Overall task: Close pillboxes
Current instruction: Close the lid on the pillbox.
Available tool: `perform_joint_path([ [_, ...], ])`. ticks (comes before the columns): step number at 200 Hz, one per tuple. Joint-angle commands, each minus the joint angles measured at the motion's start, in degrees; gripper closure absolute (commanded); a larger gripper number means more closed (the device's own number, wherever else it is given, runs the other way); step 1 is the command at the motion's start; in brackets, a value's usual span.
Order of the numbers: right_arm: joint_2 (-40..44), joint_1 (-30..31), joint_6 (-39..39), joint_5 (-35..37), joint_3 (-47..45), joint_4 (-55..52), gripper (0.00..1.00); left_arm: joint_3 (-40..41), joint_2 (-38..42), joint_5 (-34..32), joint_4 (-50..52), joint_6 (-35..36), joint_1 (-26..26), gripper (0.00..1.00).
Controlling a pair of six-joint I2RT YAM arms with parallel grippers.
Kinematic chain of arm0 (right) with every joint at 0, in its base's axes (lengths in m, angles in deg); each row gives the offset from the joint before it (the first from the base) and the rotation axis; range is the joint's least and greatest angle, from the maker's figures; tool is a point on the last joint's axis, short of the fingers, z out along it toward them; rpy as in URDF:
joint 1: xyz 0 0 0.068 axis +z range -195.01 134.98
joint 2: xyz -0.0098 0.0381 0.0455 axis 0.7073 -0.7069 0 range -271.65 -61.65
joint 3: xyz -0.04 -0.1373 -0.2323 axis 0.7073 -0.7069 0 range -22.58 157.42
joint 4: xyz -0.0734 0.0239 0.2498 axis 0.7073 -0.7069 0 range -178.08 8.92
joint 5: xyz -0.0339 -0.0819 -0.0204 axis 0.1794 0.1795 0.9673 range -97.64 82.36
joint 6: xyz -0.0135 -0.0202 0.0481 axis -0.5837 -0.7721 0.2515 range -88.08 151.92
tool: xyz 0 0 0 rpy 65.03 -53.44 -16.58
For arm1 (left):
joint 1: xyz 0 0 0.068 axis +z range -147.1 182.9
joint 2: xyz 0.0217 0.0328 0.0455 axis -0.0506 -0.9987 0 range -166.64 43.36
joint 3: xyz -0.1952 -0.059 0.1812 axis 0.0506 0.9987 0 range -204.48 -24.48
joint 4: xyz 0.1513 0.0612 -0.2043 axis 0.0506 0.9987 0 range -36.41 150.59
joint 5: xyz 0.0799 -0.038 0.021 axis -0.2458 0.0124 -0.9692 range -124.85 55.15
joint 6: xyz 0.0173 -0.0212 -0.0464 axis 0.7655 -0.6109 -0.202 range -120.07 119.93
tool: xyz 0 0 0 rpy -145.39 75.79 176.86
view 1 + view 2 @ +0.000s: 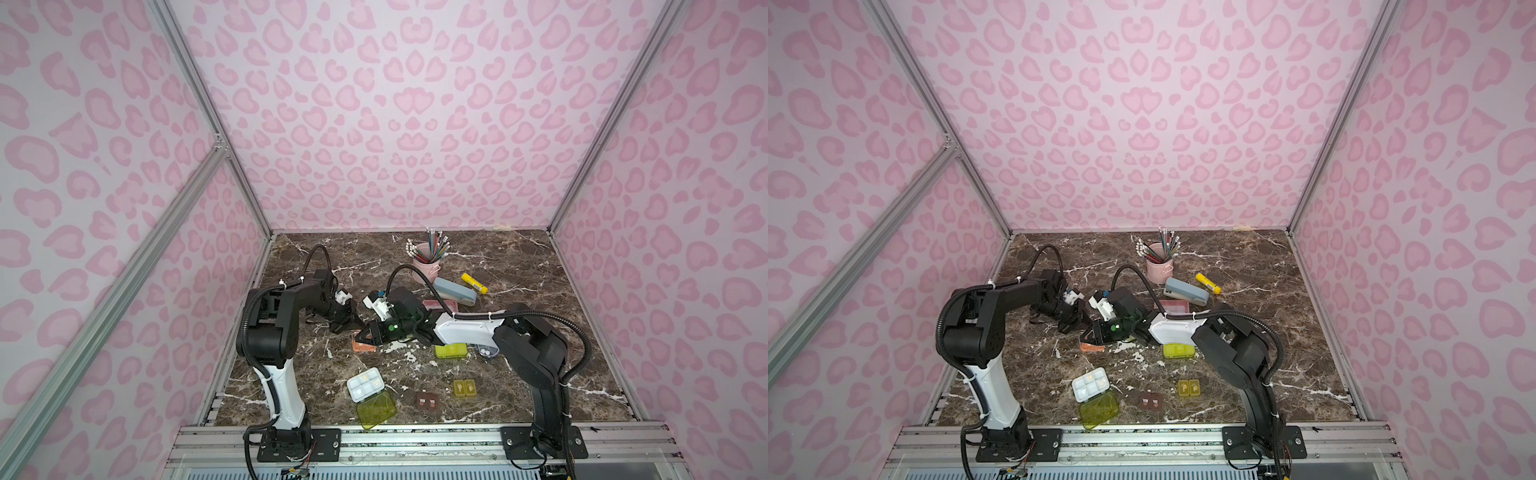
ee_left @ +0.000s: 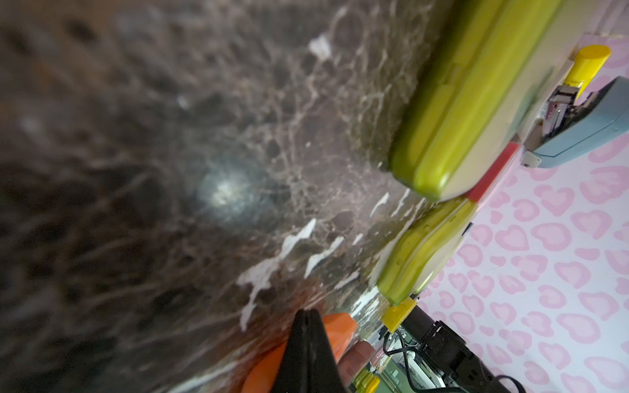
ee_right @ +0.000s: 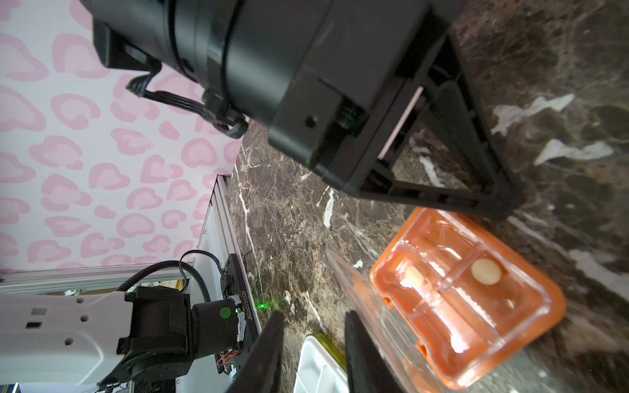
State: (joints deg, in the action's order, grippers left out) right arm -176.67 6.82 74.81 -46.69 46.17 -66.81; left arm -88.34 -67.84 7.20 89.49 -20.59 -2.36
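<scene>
Orange pillbox (image 3: pixel 476 299) sits mid-tabletop (image 1: pixel 299 365). Left end effector (image 2: pixel 306 314), pinched shut and empty, right at its far edge; right end effector (image 3: pixel 313 316) half-open beside the raised clear lid (image 3: pixel 343 272), gripping nothing. Open marble leftward.

Both top views look steeply down from high above the near edge of the worktop (image 1: pixel 540 266) toward its far edge. They stand well off and share the whole worktop and both arms. The left wrist camera sits low and close, looking past the left gripper (image 2: pixel 306 318) over the orange pillbox (image 2: pixel 340 328) toward the right edge. The right wrist camera, equally close, faces the near left corner. All 4 views share that pillbox.
</scene>
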Motion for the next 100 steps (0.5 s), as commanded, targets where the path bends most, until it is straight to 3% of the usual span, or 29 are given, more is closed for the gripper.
perform_joint_path([
  [1,-0.8,-0.4,0.1,0.1,-0.8,2.4,0.67,-0.6,-0.2,1.2,0.9,1.0,-0.1,0.97],
  [100,-4.1,-2.2,3.8,-1.5,-4.0,9.6,0.67,-0.6,-0.2,1.4,0.9,0.9,-0.5,0.97],
])
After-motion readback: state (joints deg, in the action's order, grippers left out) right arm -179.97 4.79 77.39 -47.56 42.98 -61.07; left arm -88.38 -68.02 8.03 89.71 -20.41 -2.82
